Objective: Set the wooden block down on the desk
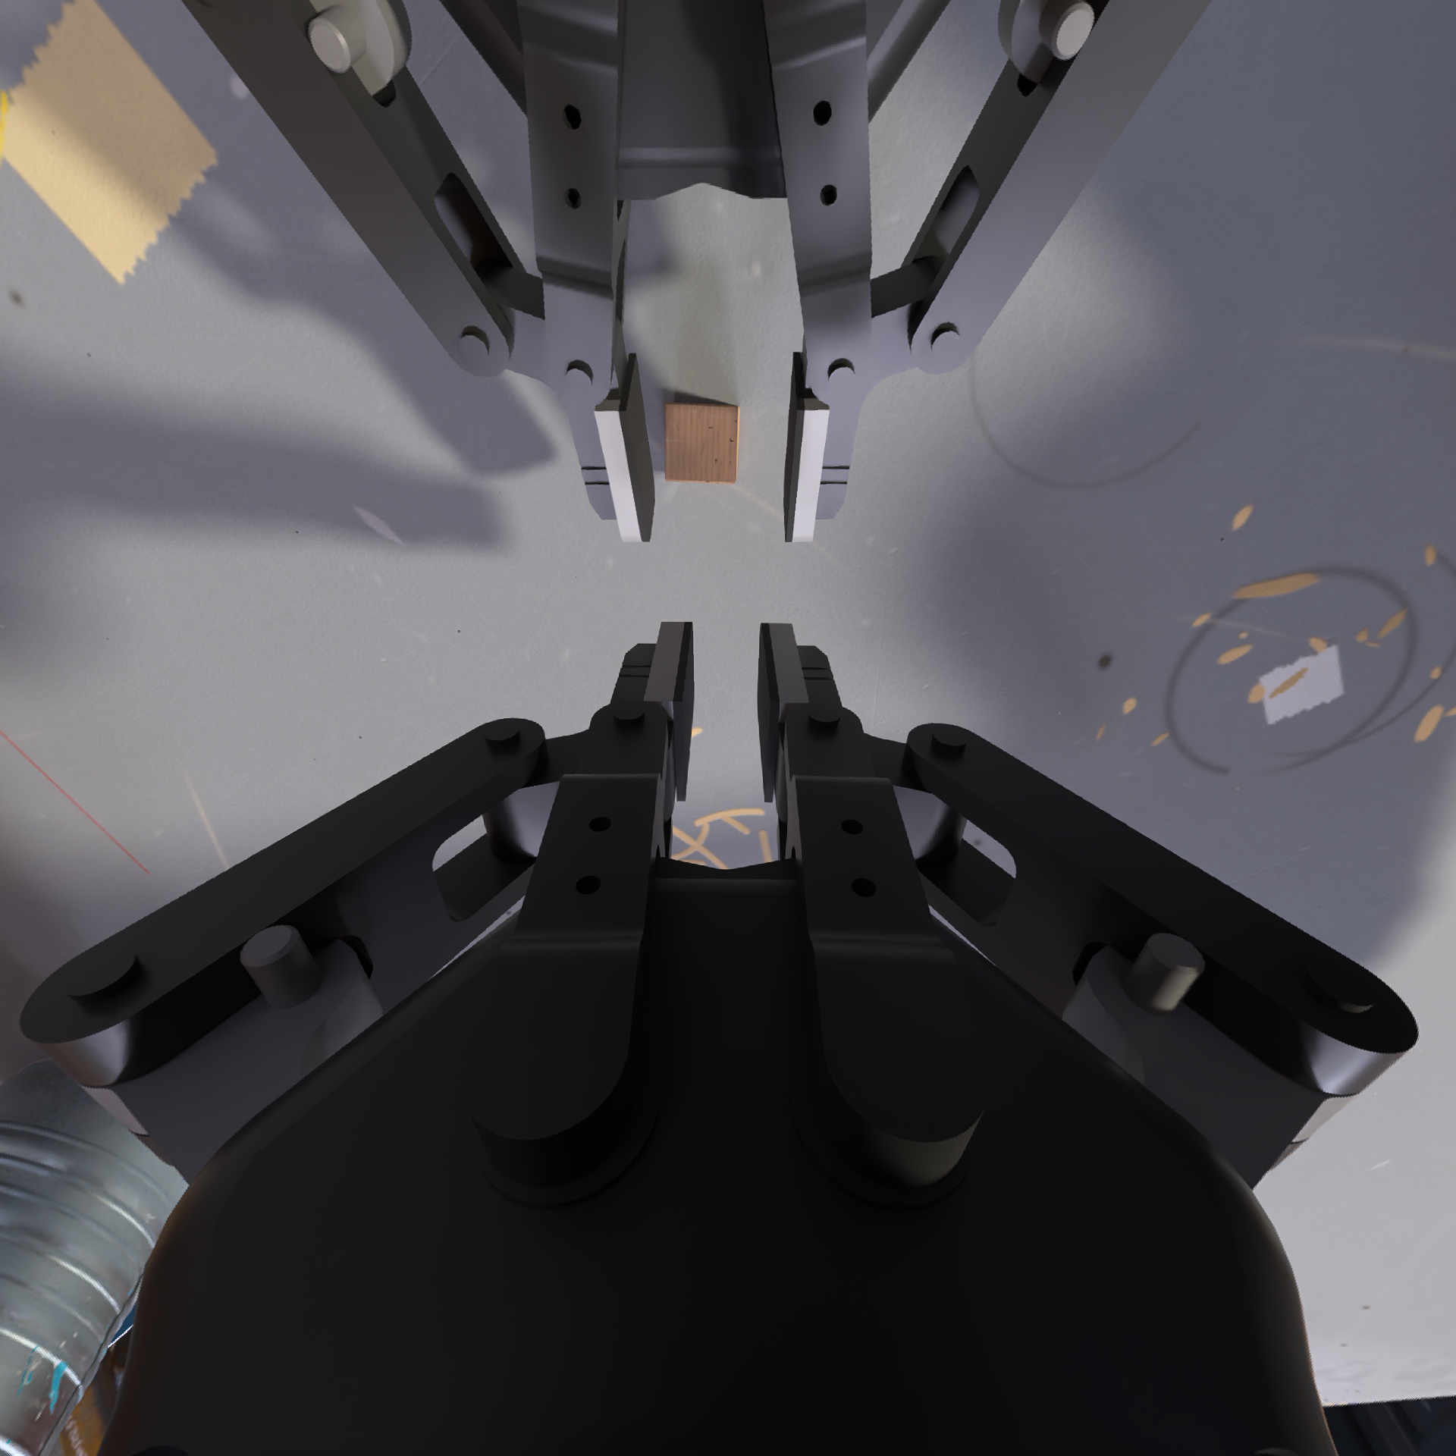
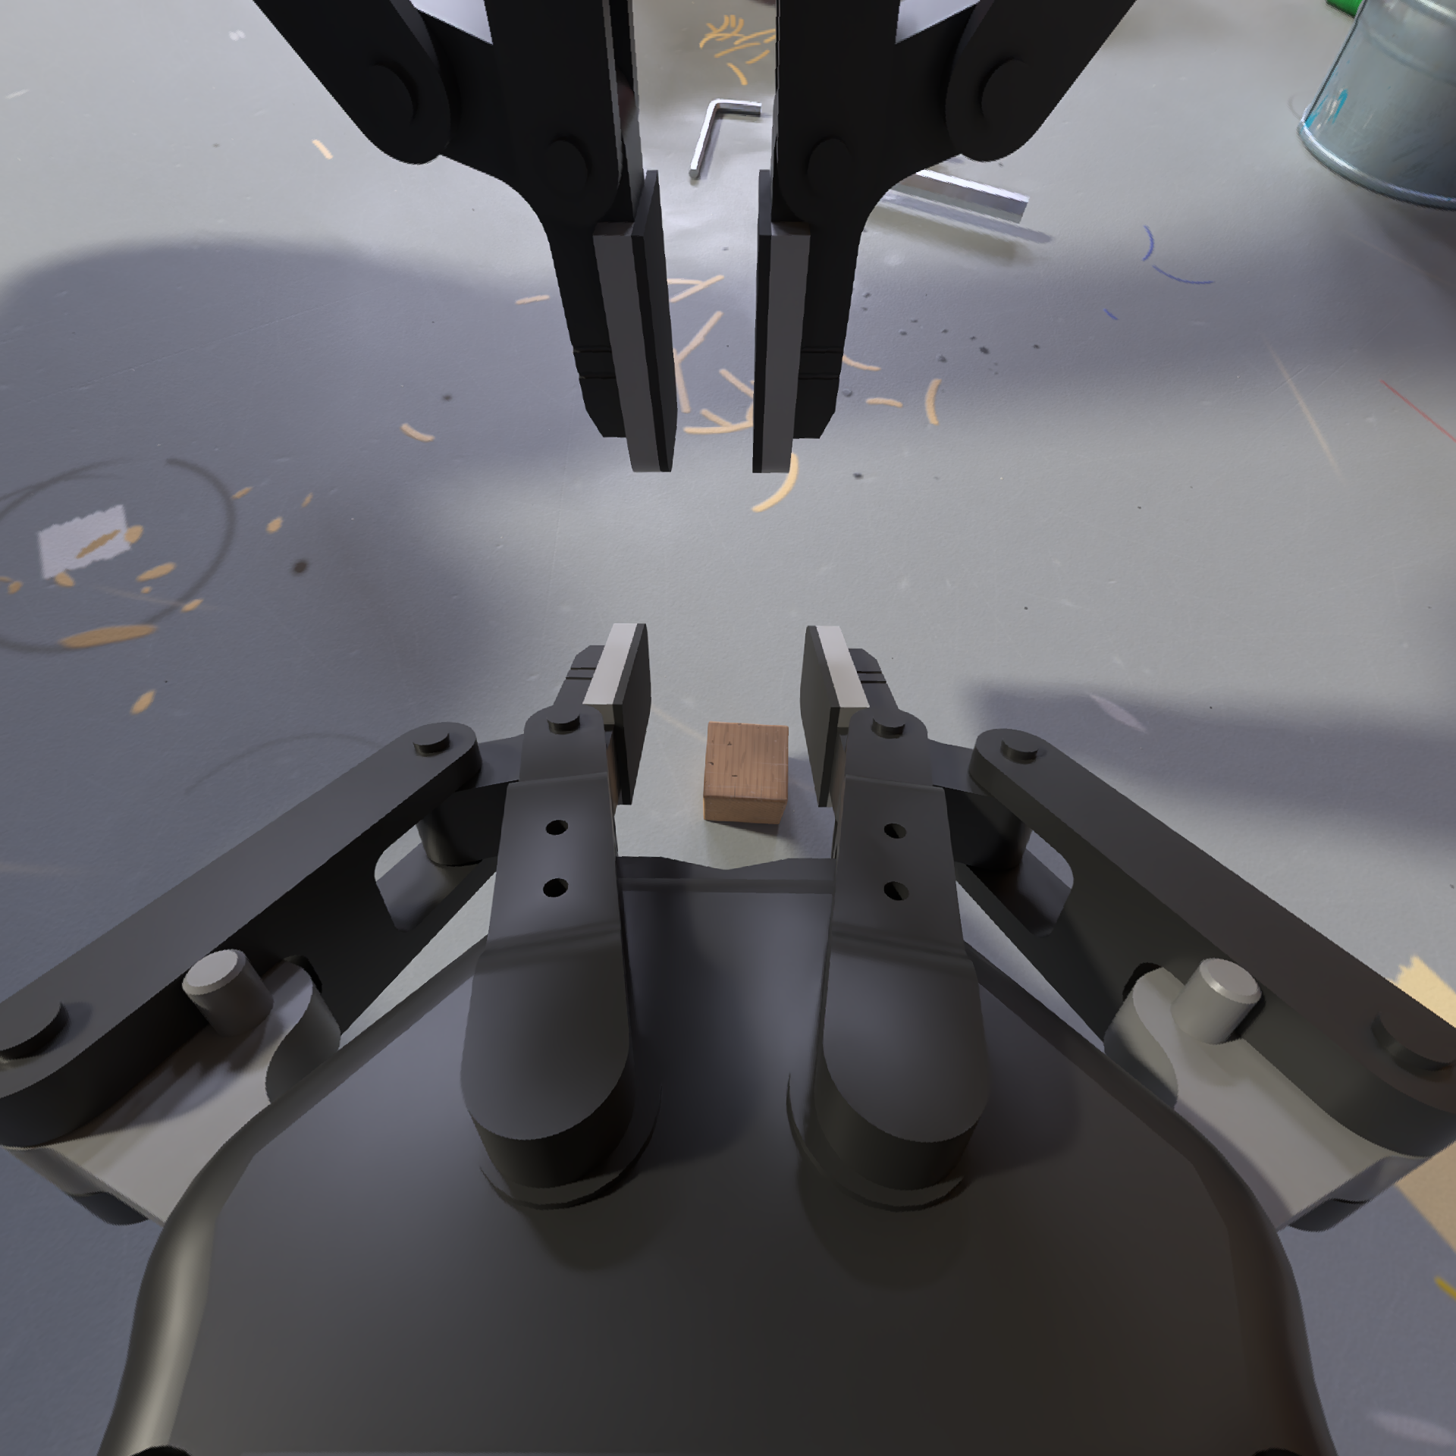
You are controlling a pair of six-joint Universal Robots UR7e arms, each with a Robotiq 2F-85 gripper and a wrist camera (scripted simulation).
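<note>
On the desk [image 2: 1024,599], wooden block [image 2: 745,772] lies free.

left tool [image 1: 717,658]: matte black linkages | right tool [image 2: 725,685]: grey, pale-edged pads

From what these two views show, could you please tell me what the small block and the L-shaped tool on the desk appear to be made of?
The wooden block looks like unfinished reddish-brown wood: matte, with fine grain lines and small dark specks. It sits on the desk between the open right claw's fingers. The hex key looks like bare steel: silvery grey with a bright sheen, though coating cannot be ruled out.
</note>
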